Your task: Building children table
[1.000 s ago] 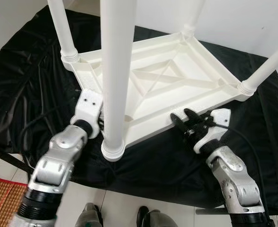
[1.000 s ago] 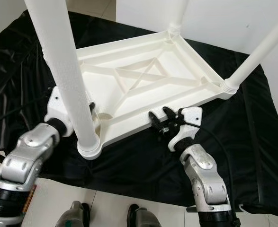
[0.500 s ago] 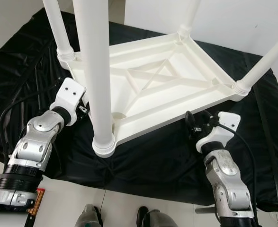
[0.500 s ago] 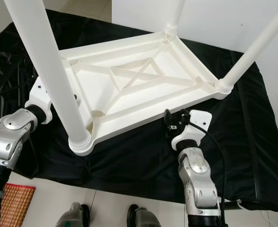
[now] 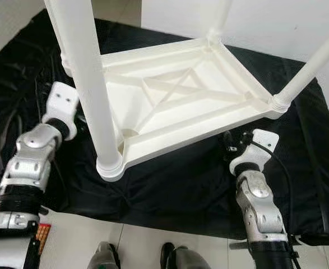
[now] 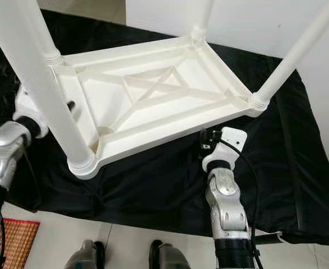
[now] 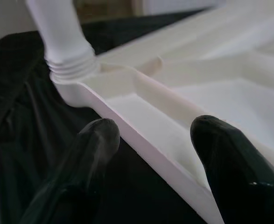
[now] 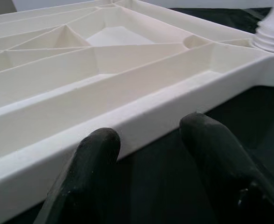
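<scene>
Both pincers at table's edges | black cloth (image 5: 181, 185) beneath

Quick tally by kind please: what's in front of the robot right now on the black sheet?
White table top, upside down: 1
White legs screwed into its corners: 4
Black sheet: 1
Grippers at the table's edges, left gripper, right gripper: 2
Total: 8

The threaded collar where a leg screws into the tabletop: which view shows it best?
The left wrist view: the threaded collar sits close, ridges visible, beyond the left claw. The right wrist view catches another collar's edge; the eye views show collars small on the upturned table.
</scene>
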